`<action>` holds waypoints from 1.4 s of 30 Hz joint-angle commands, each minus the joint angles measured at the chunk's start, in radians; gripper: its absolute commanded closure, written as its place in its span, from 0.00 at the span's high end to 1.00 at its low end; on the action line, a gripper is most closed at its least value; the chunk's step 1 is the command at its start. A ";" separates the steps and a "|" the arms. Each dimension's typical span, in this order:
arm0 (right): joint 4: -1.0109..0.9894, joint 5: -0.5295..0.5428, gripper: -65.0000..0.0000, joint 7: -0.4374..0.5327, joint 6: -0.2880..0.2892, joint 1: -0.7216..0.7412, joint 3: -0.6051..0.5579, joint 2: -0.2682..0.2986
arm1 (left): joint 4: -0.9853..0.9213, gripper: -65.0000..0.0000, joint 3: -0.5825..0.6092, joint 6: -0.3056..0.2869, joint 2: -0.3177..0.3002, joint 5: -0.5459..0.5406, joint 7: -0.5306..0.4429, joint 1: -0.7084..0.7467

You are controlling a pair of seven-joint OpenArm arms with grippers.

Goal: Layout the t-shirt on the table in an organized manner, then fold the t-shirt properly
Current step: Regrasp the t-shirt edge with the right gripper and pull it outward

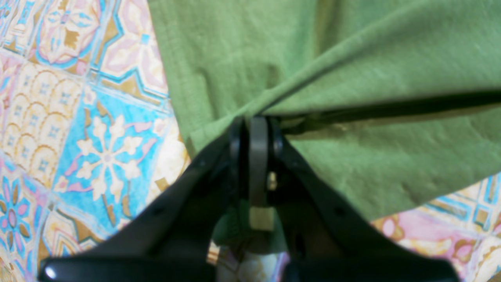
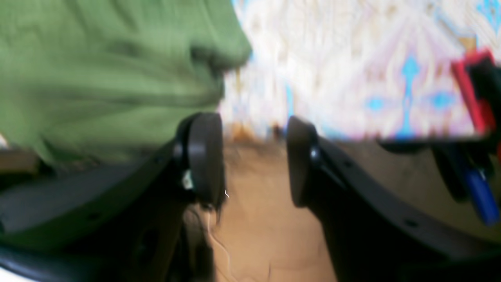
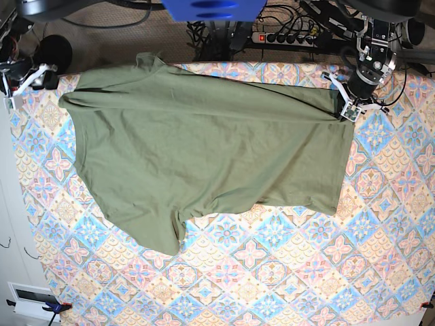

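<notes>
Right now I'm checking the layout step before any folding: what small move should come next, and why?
Probably keep the left gripper shut and grip the shirt's opposite corner with the right: the left is shut on the t-shirt at a corner, where folds bunch. The right gripper stands open with nothing between its fingertips, and the shirt lies spread on the table, though crooked.

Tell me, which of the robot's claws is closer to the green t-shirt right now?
The left gripper: it is shut on the t-shirt, pinching a corner of it. The right gripper is open just off the shirt's opposite corner, nothing between its fingers.
</notes>
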 commanded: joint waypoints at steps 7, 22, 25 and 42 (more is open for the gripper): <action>0.022 0.013 0.41 0.036 0.003 -0.030 -0.097 0.020 | 0.011 0.00 -0.008 0.008 -0.015 -0.005 -0.012 -0.002; -0.035 0.010 0.41 0.148 0.003 0.040 -0.296 0.020 | 0.011 0.00 -0.006 0.008 -0.015 -0.005 -0.012 -0.002; -0.068 0.010 0.40 0.148 0.003 0.040 -0.296 0.020 | 0.011 0.00 -0.006 0.008 -0.015 -0.005 -0.012 0.000; -0.116 0.009 0.40 0.195 0.003 0.037 -0.295 0.020 | 0.011 0.00 -0.006 0.008 -0.015 -0.005 -0.012 0.000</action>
